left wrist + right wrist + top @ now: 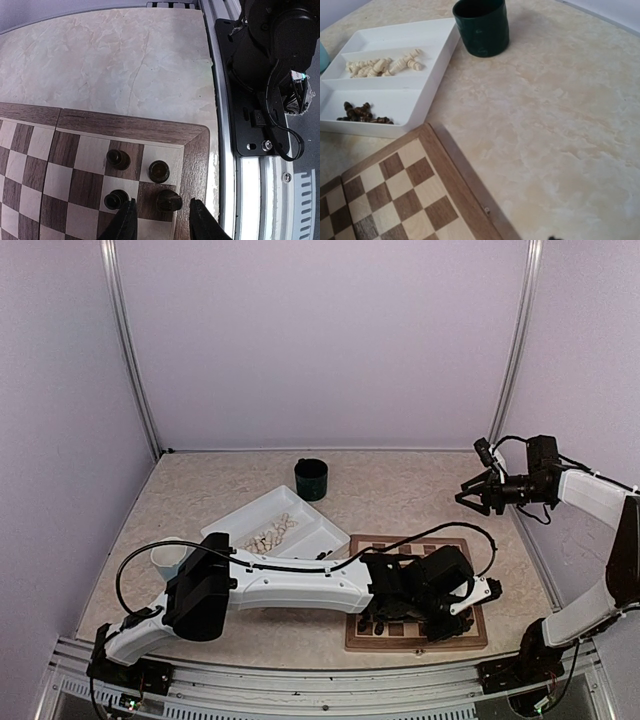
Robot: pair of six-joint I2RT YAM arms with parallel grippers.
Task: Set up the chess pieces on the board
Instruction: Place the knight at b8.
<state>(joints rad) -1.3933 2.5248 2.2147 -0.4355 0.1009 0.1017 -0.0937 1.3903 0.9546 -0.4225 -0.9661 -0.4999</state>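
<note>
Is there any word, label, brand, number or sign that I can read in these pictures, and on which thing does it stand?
No text can be read in any view.
Small pale tag on the black arm base, left wrist view: too small and blurred to read.
Board, tray, cup: no print is visible on them.

Bright, even light from above, soft shadow across the board (400,644), small glints on dark pieces (159,171) at its corner, wrist views sharp, top view slightly soft.
</note>
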